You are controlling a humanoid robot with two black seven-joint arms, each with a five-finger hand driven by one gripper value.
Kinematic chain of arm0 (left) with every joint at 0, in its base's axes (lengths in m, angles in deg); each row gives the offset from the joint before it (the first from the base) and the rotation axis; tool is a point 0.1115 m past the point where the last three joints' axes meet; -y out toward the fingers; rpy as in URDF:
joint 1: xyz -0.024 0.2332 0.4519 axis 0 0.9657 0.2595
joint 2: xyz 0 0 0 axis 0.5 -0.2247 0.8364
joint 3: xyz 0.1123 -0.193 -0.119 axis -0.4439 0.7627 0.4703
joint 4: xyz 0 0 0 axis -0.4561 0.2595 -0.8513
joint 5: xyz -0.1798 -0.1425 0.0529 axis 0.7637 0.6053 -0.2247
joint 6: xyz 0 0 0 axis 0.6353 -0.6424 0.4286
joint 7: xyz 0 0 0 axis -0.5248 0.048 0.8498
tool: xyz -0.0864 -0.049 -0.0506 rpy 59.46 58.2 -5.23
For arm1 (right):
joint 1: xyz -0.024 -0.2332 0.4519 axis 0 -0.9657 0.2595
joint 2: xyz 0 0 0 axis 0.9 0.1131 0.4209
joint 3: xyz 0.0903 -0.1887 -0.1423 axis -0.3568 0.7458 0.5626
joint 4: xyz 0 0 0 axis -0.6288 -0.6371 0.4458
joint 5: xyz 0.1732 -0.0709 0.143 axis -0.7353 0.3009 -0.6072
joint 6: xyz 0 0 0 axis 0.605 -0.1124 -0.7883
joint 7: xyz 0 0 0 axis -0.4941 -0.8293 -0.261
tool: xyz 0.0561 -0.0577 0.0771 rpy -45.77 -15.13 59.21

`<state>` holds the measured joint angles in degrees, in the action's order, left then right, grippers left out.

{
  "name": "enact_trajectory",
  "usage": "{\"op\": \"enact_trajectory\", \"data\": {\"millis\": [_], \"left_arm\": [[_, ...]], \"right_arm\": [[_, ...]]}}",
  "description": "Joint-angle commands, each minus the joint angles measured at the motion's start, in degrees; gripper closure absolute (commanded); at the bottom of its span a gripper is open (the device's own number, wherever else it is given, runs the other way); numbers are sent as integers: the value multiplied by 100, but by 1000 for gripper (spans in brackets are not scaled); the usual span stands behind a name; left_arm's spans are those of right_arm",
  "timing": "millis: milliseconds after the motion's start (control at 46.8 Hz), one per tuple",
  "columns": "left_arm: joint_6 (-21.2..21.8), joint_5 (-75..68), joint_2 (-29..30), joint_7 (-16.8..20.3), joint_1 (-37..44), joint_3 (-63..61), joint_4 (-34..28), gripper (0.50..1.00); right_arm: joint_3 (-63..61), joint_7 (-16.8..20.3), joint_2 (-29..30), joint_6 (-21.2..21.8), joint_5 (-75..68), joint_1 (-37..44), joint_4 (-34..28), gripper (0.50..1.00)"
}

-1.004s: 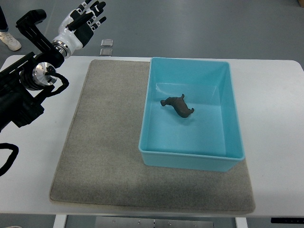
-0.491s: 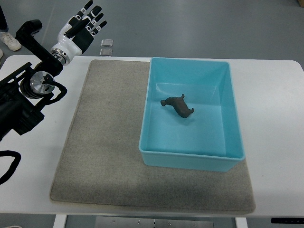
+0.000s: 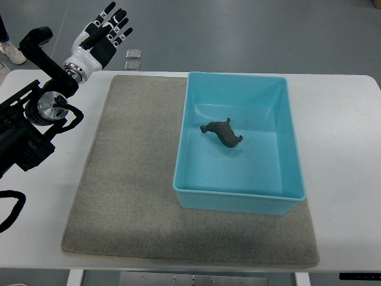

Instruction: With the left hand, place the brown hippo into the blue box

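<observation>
White tabletop (image 3: pixel 345 149) under me, grey mat (image 3: pixel 128 179) spread across it, and the blue box (image 3: pixel 292 149) sits on the mat's right part. Brown hippo (image 3: pixel 222 133) lies inside the box, on its floor toward the far-left part, clear of the walls, exactly where it lay a second ago, same pose. My left hand (image 3: pixel 101 37) is up at the far-left corner, beyond the mat's far edge, fingers (image 3: pixel 118 21) spread wide and holding nothing. Compared with a second ago the hand has drifted slightly left and away from the box, and my forearm and elbow joint have pulled back toward the left edge with it. Two small grey squares (image 3: pixel 133 58) sit on the floor past the table's far edge, just right of my hand. At the far-left edge, a person's shoe (image 3: pixel 13 53) shows on the floor.
</observation>
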<state>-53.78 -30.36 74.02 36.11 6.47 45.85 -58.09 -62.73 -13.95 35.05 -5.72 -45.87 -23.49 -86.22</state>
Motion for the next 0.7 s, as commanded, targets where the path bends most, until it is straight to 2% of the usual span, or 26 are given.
{"op": "enact_trajectory", "data": {"millis": [0,684], "left_arm": [[38,6,0,-1,9,-7,-26,504],[100,-12,0,-1,0,-7,-175,504]], "right_arm": [[-6,0,0,-5,0,-6,0,564],[-6,0,0,74,44,3,-26,564]]}}
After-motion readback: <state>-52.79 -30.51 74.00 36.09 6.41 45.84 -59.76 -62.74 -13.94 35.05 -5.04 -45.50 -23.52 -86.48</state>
